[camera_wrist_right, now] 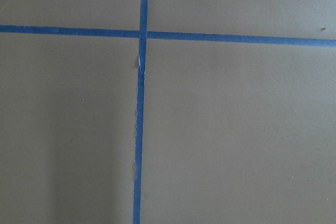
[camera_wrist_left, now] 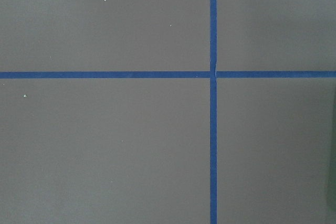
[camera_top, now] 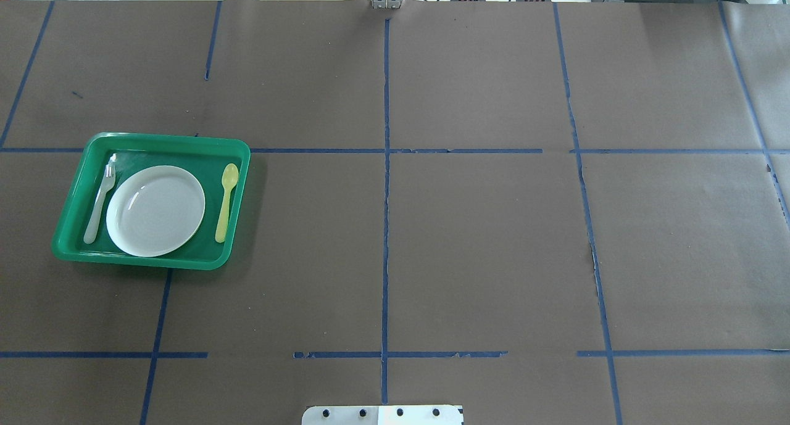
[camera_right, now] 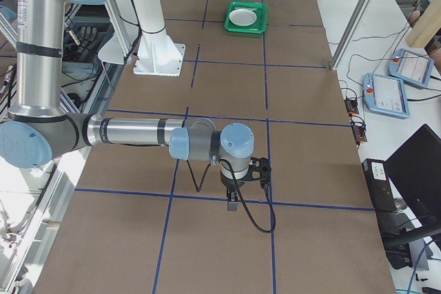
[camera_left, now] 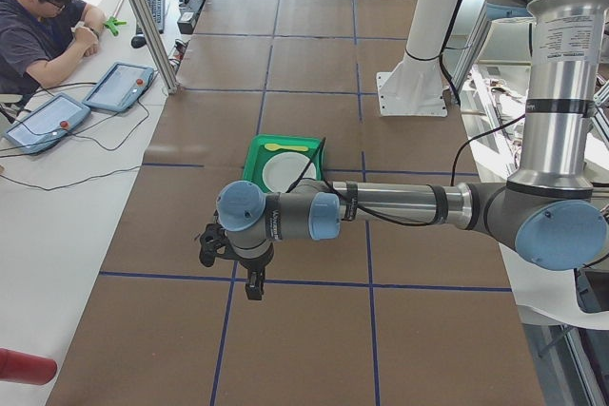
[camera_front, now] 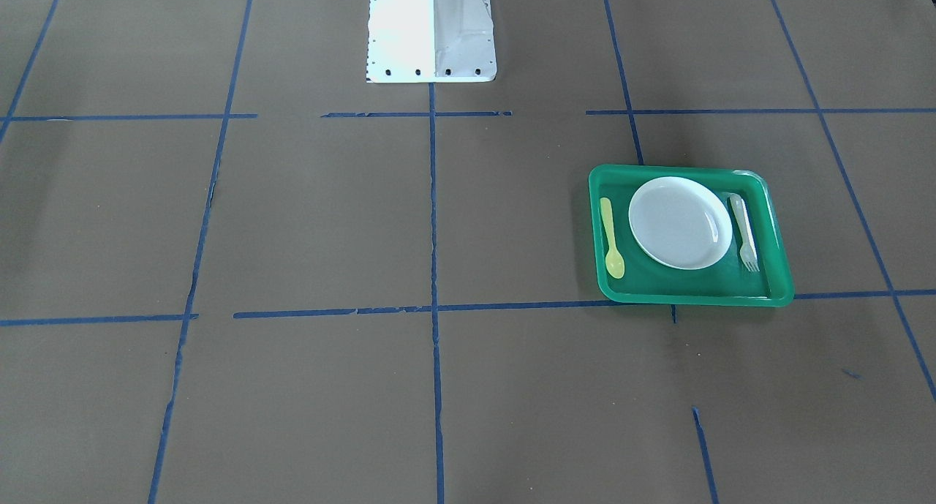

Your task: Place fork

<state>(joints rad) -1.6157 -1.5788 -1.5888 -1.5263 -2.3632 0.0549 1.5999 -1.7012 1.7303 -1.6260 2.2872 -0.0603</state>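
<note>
Fork: the fork [camera_front: 745, 232] lies flat inside the tray, in the narrow strip between the plate and the tray's wall. This is right of centre in the front-facing view, with the tines toward the bottom of the frame. Nothing holds it.
Plate: the white plate [camera_front: 680, 222] sits mid-tray, just beside the fork. I cannot tell whether its rim touches the handle.
Spoon: the yellow spoon [camera_front: 611, 238] lies on the plate's other side, roughly parallel to the fork.
Tray: the green tray [camera_front: 695, 296] rests on the brown counter [camera_front: 307, 219], at middle left of the overhead view.
Left gripper: the left gripper [camera_left: 253, 288] hangs pointing down over a blue tape line [camera_left: 304, 282], low in the left side view and well apart from the tray. Whether it is apart or together, I cannot tell.
Right gripper: the right gripper [camera_right: 233, 206] hangs the same way at the counter's far end from the tray, and I cannot tell its state either.
Wrist views: both show only bare counter and tape crossings.
Step in hand: the fork looks already set beside the plate, opposite the spoon, and both arms are clear of it. The placing reads as done, or else as not begun.
Next move: if the fork must go elsewhere, the left arm is the nearer one. It would need to travel to the tray and come down over the thin handle without nudging the plate.
</note>
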